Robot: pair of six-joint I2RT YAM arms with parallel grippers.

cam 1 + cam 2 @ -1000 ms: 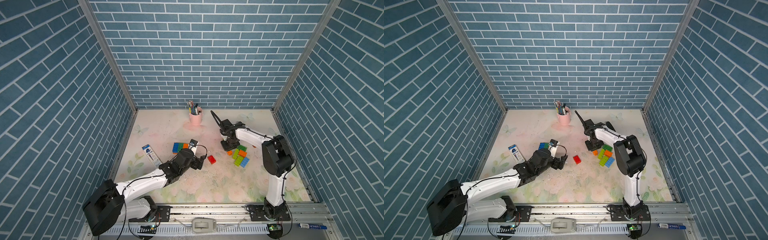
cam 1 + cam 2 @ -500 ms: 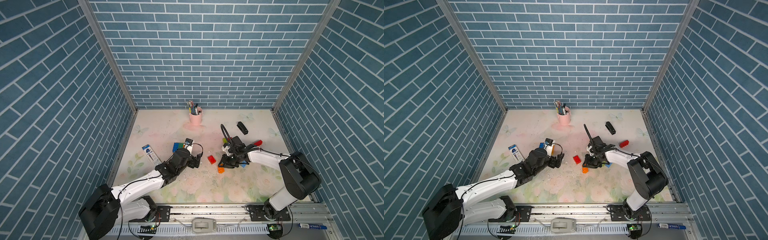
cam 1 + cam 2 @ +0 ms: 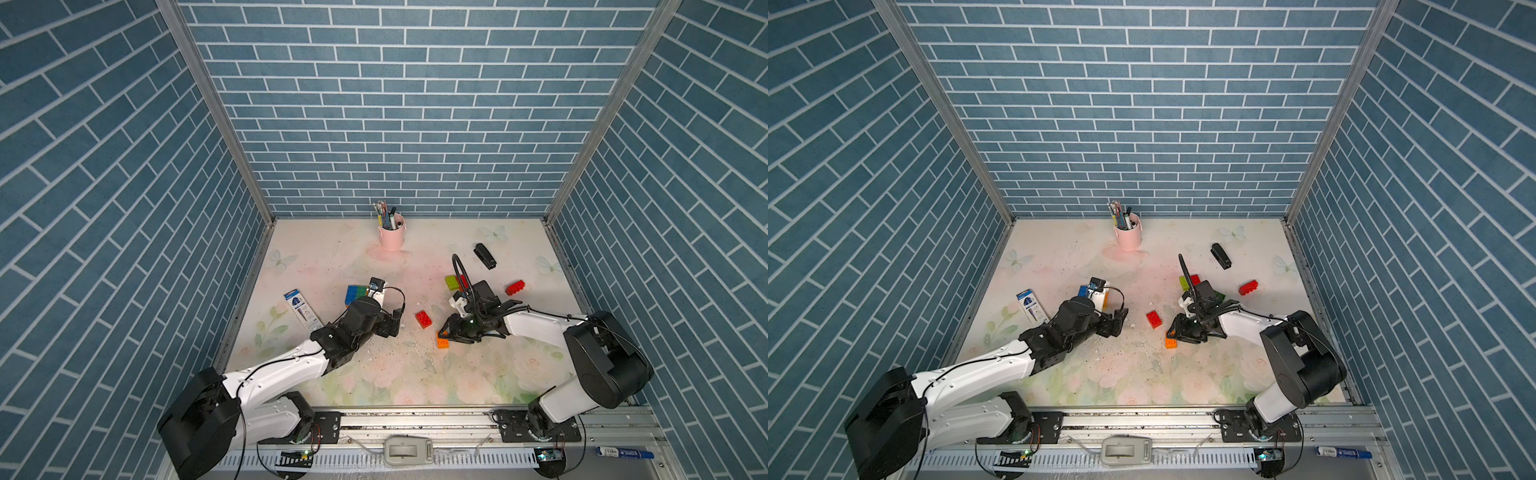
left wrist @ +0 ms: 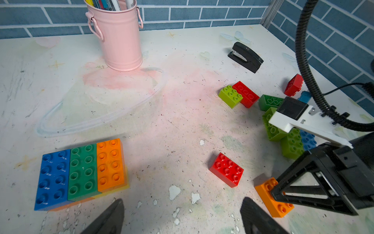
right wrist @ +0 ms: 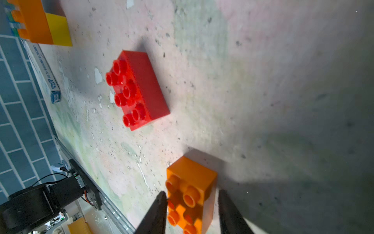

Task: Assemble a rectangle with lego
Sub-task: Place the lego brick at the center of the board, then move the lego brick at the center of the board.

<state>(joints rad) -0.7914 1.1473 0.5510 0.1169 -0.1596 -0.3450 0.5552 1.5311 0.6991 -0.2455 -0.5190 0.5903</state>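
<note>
Right gripper [image 5: 192, 193]: jaws slightly parted, straddling the orange brick [image 5: 191, 178], with a gap on one side.
Orange brick: studs up on the table [image 4: 162, 101], near the red brick [image 4: 226, 172].
Left gripper [image 4: 182, 202]: jaws spread wide, empty.
Built slab [image 4: 81, 170]: blue, green and orange bricks joined (well apart from the orange brick).
Risk: an off-centre squeeze could twist or skid the brick away.

Bright even light, soft shadows, slight blur

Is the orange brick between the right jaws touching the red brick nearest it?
Apart: the right wrist view shows bare table between the red brick and the orange brick.
</note>
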